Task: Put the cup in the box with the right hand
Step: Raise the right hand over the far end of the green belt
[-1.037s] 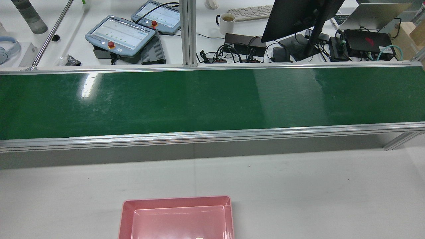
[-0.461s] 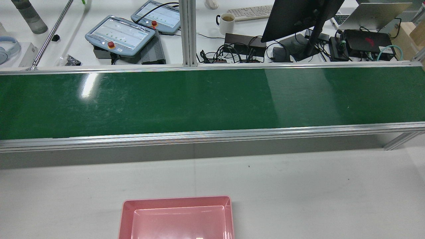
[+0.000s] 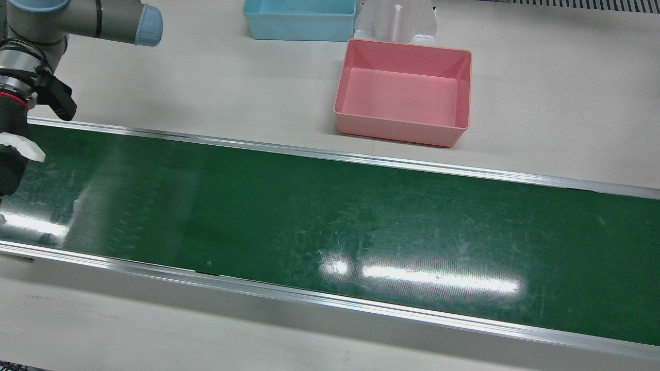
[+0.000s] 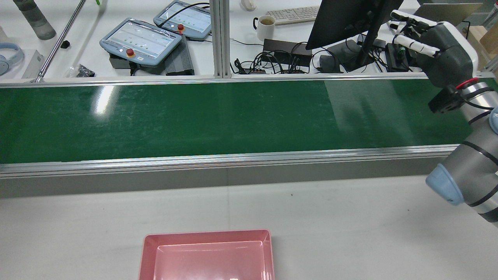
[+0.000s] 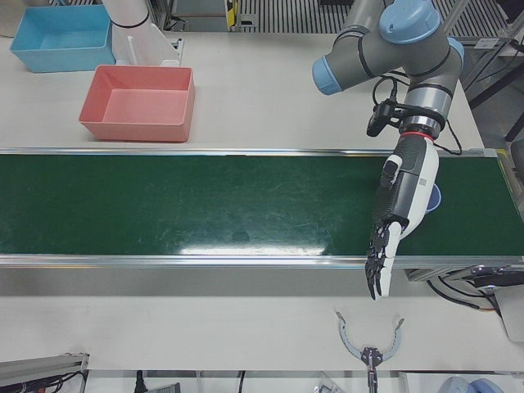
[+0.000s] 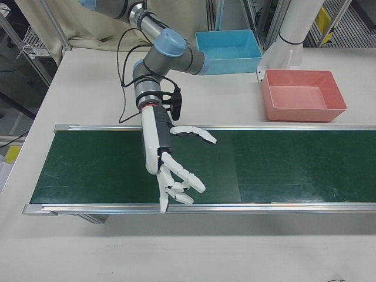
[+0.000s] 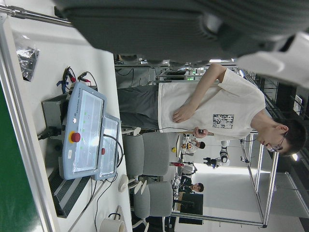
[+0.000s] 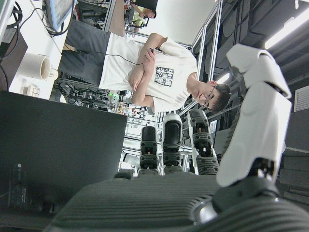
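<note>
My right hand point(image 6: 170, 158) is open with fingers spread, held over the green belt point(image 6: 264, 170) near its end. It also shows at the right of the rear view point(image 4: 439, 50) and at the left edge of the front view point(image 3: 13, 154). My left hand point(image 5: 401, 213) is open with fingers straight, over the belt's other end. A small blue rounded thing point(image 5: 435, 199), possibly the cup, peeks out from behind the left hand; most of it is hidden. The pink box point(image 3: 402, 131) stands empty on the white table beside the belt, also in the rear view point(image 4: 206, 234).
A blue box point(image 3: 299, 20) stands beyond the pink one beside a white pedestal point(image 3: 394, 20). Aluminium rails point(image 3: 361, 304) edge the belt. Behind the belt in the rear view are teach pendants point(image 4: 142, 39), a mug point(image 4: 266, 26), a monitor and cables.
My right hand and arm have come into the rear view from the right, over the belt's right end. The pink box has not moved.
</note>
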You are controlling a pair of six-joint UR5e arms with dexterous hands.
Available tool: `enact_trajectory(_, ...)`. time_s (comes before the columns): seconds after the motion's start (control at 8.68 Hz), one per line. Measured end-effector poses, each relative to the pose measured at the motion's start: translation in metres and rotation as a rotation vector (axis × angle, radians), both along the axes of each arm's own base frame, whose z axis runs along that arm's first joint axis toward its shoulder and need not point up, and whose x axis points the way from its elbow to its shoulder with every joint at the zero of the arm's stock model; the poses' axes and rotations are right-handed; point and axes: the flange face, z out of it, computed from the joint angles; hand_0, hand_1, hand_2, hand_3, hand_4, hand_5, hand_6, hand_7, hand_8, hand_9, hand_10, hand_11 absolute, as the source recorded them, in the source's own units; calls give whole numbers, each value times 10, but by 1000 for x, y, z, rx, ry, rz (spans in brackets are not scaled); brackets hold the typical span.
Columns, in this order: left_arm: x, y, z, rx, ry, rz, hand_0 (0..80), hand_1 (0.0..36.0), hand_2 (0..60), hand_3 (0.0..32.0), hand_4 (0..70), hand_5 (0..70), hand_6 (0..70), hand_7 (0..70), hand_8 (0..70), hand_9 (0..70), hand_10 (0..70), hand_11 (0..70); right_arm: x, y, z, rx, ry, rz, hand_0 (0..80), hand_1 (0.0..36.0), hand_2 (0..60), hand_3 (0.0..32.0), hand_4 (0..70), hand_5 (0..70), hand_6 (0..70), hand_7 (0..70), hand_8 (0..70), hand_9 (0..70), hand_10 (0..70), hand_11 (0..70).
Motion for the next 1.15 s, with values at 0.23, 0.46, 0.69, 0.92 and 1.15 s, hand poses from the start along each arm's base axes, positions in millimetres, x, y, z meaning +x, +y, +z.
enact_trajectory(0.23,0,0,1,1,0,0,0,0,0,0,0,0,0,0,0,0,0,0,-33,24,-43,-35,44,10,440,191,403,0,144,38,139,653,111,269,0,0)
enact_trajectory(0.46,0,0,0,1,0,0,0,0,0,0,0,0,0,0,0,0,0,0,-63,36,-68,-72,80,4,342,111,257,0,90,19,120,579,96,241,0,0)
enact_trajectory(0.69,0,0,0,1,0,0,0,0,0,0,0,0,0,0,0,0,0,0,-95,42,-67,-97,96,-13,329,114,276,0,85,18,118,577,90,234,0,0)
enact_trajectory(0.92,0,0,0,0,0,1,0,0,0,0,0,0,0,0,0,0,0,0,-107,48,-73,-91,92,-28,339,119,283,0,72,20,120,583,93,239,0,0)
enact_trajectory(1.15,0,0,1,1,0,0,0,0,0,0,0,0,0,0,0,0,0,0,-120,54,-73,-90,96,-48,367,128,289,0,60,23,119,574,91,235,0,0)
